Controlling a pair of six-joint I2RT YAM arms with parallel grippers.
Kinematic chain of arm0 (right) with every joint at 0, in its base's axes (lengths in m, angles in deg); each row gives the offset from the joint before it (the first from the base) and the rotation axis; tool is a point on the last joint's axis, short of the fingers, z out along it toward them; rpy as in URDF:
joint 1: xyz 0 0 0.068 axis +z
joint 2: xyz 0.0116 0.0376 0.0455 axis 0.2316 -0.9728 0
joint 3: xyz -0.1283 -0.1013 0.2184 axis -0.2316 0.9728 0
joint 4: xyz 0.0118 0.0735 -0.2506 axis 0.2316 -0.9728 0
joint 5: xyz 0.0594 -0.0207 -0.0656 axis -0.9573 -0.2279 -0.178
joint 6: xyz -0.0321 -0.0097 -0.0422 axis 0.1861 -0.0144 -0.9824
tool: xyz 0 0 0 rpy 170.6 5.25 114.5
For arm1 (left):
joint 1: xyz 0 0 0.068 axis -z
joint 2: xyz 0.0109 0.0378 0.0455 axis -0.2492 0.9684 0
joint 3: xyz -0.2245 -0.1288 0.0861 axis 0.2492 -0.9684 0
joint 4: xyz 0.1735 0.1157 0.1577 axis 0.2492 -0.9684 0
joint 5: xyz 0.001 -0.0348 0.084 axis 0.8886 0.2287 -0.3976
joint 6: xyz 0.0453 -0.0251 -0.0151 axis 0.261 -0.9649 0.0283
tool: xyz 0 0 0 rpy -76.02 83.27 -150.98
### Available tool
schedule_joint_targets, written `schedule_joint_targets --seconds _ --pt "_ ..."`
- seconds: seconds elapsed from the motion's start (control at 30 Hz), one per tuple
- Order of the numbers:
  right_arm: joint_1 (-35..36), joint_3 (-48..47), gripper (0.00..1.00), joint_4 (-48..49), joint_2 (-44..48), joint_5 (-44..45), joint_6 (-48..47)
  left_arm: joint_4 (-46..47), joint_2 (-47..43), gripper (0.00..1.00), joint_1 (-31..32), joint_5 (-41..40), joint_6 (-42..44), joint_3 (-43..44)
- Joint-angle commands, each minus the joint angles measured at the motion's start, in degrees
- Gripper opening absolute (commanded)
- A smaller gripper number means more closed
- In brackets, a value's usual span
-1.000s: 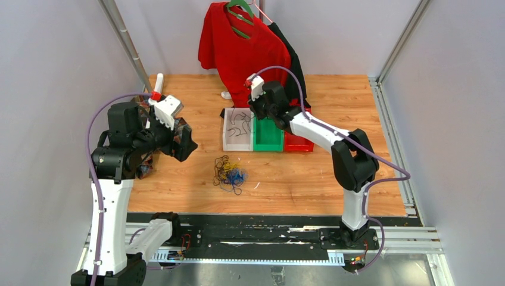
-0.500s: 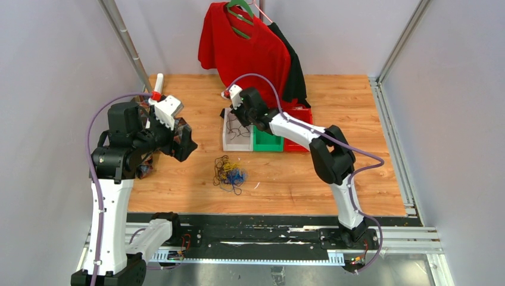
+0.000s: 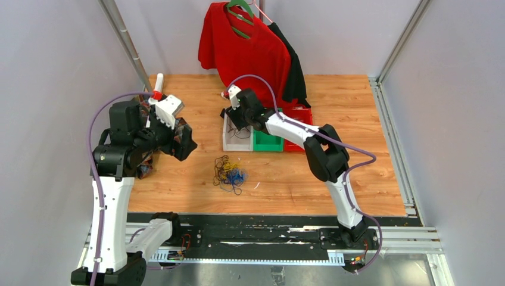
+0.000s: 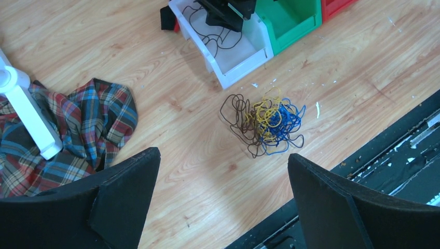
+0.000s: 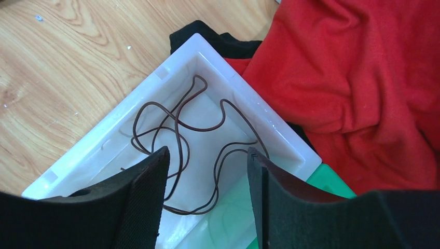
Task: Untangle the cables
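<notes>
— From above, where do the cables stand?

— Most are one tangle of cables (image 3: 229,174), dark, yellow and blue, on the worktop (image 3: 309,179). It lies on the arm-base side of the white bin (image 3: 227,142), near it but not touching. The right claw (image 3: 233,117) hangs over that bin. The left claw (image 3: 182,142) is raised well off to the bin's left.

— And from the left wrist?

— That claw is spread wide with nothing in it. Between its fingers you look down on the tangle. Dark loops straggle out at one edge, while yellow and blue are knotted together in the middle. A plaid cloth (image 4: 78,124) lies farther off, to the bin's left.

— The right wrist?

— The claw is parted a middling way, and it's empty. Below it one dark cable (image 5: 179,137) lies loose in the white bin, touching neither finger. A red shirt (image 5: 363,78) is bunched against the bin's far side.

— So what's the step?

— I'd judge that cable sorted, and the next one is due. Raise the right claw straight up, clear of the bin, so no loop catches a finger. Then pinch a single outlying dark loop at the tangle's edge, never the knotted middle. The left claw could come down and pin the rest, so the whole heap doesn't drag along. Draw slowly toward the bin.
</notes>
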Motion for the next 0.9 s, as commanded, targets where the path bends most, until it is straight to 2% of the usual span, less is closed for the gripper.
schedule_joint_targets --seconds 0.0,0.17,0.3,0.53,0.77,0.87 --pt "0.41 -0.11 0.58 -0.37 4.75 -0.26 -0.41 -0.83 -0.36 0.98 -0.33 0.71 0.87 -0.24" --pt "0.06 1.94 0.66 -1.13 9.14 -0.82 -1.13 -0.84 0.49 0.98 -0.33 1.64 1.06 -1.1" --pt "-0.22 10.02 0.7 4.06 16.63 -0.15 -0.26 -0.79 0.67 0.98 -0.33 2.17 1.92 -2.36" --pt "3.51 23.97 0.71 9.28 27.17 4.7 4.37 -0.67 3.2 0.98 -0.28 -3.17 2.89 -4.2" --pt "10.27 33.98 0.72 11.77 31.24 10.28 11.31 2.1 1.9 0.98 -0.42 -10.4 4.87 -6.71" --pt "12.14 36.53 0.72 13.96 31.79 8.29 13.55 2.02 2.46 0.98 -0.42 -12.91 5.69 -7.38"
